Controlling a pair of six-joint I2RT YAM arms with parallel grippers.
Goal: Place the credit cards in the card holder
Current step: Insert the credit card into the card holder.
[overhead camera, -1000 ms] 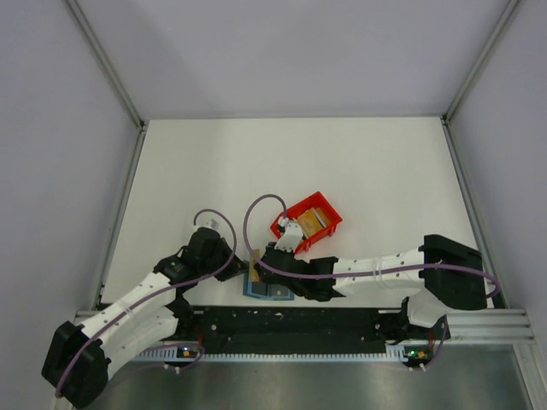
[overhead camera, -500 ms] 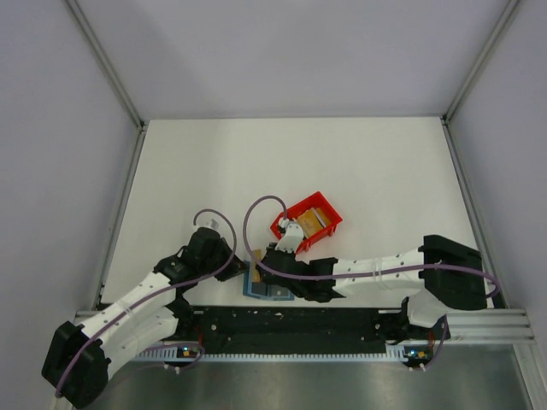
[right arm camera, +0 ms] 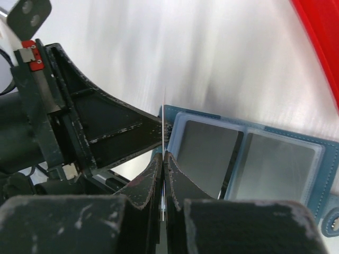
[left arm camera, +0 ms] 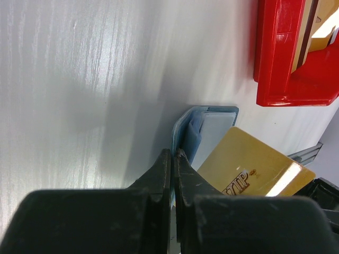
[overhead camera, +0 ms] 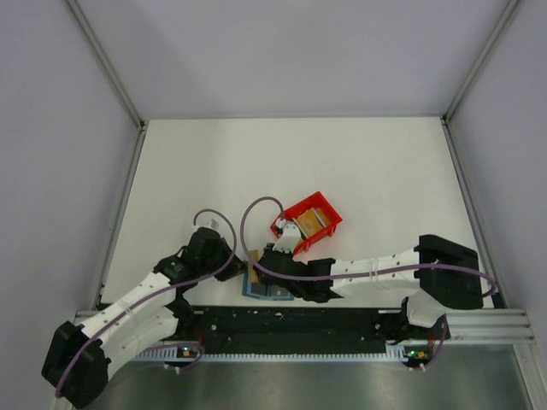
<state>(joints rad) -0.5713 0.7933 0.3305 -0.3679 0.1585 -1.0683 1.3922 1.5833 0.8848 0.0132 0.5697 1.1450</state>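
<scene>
Left wrist view: left jaws pinch the card holder (left arm camera: 214, 127) by its edge; right jaws pinch the gold card (left arm camera: 249, 169), probably stiff and slippery.

Left pincer (left arm camera: 173, 154) and right pincer (right arm camera: 163, 156) both closed, tips close together.

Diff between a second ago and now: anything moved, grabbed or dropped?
The right arm crept slightly left. Its right pincer stays shut on the thin gold plastic card, at the flat teal-blue folding card holder. Nothing was taken or let go. Unchanged: the left pincer, clamped on the holder's edge, and the red plastic bin.
</scene>
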